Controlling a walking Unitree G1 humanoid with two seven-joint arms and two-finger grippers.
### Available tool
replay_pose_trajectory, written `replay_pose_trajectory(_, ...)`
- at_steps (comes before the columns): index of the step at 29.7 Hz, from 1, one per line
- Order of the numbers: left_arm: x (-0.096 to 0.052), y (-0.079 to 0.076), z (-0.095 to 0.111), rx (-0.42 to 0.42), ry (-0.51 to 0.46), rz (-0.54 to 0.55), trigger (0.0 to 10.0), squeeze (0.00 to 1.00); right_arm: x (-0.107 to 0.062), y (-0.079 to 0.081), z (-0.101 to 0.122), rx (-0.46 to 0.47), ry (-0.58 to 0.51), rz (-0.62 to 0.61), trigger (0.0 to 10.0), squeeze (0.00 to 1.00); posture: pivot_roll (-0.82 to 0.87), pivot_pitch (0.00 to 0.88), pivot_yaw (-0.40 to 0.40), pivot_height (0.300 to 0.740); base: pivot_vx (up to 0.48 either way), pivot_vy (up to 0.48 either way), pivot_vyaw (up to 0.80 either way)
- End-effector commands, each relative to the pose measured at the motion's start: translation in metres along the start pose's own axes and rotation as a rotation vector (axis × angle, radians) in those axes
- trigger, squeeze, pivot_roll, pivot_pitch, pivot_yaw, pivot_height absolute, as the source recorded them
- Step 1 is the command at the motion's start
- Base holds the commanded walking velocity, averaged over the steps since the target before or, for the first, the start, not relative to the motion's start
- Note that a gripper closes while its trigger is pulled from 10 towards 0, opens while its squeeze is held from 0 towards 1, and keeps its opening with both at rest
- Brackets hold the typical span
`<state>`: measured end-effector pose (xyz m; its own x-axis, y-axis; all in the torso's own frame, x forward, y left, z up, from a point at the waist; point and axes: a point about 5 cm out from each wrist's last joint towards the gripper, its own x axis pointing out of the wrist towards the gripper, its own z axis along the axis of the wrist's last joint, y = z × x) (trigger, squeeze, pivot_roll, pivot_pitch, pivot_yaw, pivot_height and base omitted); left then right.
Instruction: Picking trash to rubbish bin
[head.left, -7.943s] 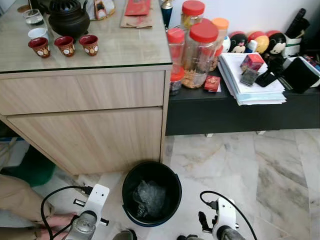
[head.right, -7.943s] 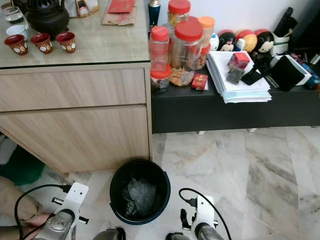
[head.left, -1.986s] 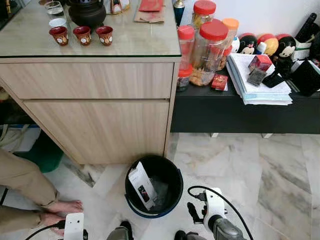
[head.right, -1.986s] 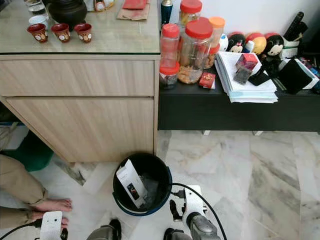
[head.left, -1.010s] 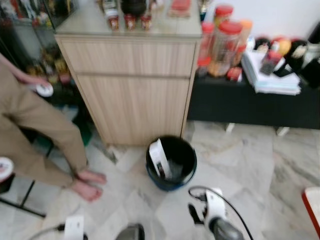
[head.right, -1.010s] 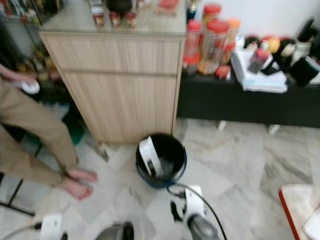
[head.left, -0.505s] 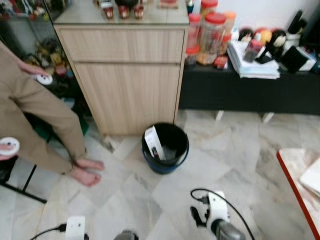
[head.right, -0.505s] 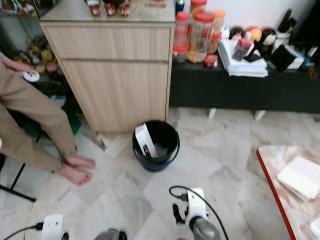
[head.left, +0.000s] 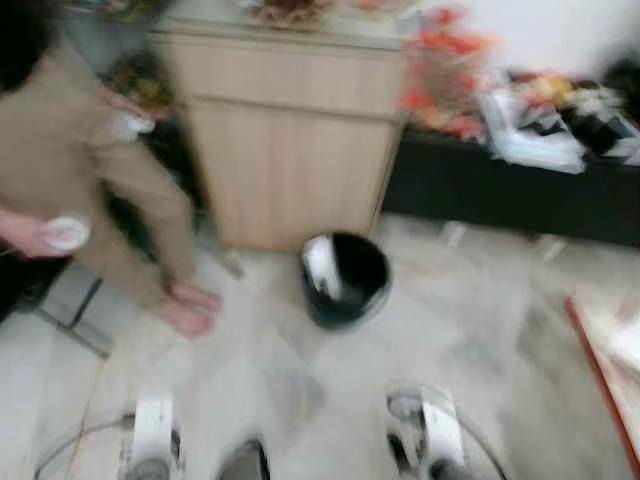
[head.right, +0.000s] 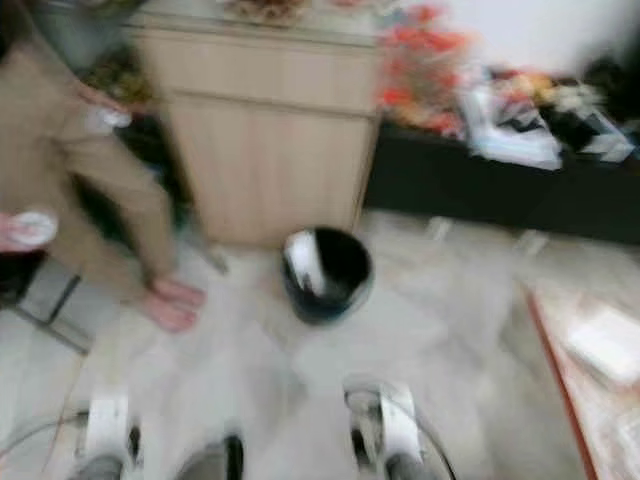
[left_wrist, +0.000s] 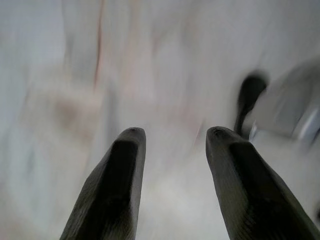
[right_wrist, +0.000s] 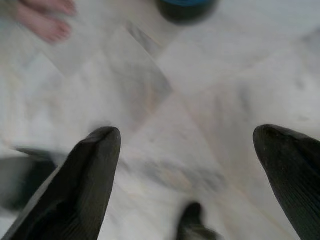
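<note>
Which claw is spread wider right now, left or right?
The right claw: its fingers sit far apart at the frame edges over bare marble floor. The left claw is open too, but with a much narrower gap.

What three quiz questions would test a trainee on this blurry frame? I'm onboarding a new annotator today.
1. True or false: the bin stands on the floor in front of the wooden cabinet.
2. Which gripper's fingers are spread wider? A) left gripper B) right gripper
3. Fill in: the pale thing leaning in the bin is a white ____.

Key: 1 true. 2 B; both are open and hold nothing. 3 box, though blur hides its detail.
</note>
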<state>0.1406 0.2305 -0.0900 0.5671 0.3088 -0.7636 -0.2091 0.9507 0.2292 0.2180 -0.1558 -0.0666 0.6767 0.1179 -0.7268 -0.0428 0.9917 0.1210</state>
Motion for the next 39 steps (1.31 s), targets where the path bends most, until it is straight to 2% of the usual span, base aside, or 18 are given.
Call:
replay_pose_trajectory(1, 0.0053, 0.004, 0.0193, 0.009, -0.052, 0.007, 10.0, 0.0, -0.0015, -0.0004, -0.0075, 0.018, 0.023, -0.007, 10.0, 0.0, 0.13, 0.178, -0.043, 0.74, 0.0, 0.0, 0.0)
replay_pose_trajectory(10, 0.0055, 0.0021, 0.0205, 0.011, -0.055, 0.0, 10.0, 0.0, -0.0014, 0.0002, -0.0075, 0.018, 0.025, 0.002, 10.0, 0.0, 0.13, 0.173, -0.04, 0.74, 0.0, 0.0, -0.12)
replay_pose_trajectory(35, 0.0065, 0.0029, 0.0233, 0.03, -0.056, -0.007, 10.0, 0.0, -0.0018, 0.0016, -0.0112, 0.011, 0.041, 0.001, 10.0, 0.0, 0.12, 0.146, -0.027, 0.74, 0.0, 0.0, -0.75)
replay_pose_trajectory(39, 0.0066, 0.0032, 0.0227, 0.014, -0.048, -0.007, 10.0, 0.0, -0.0021, 0.0016, -0.0122, 0.013, 0.043, -0.001, 10.0, 0.0, 0.12, 0.148, -0.026, 0.74, 0.0, 0.082, -0.75)
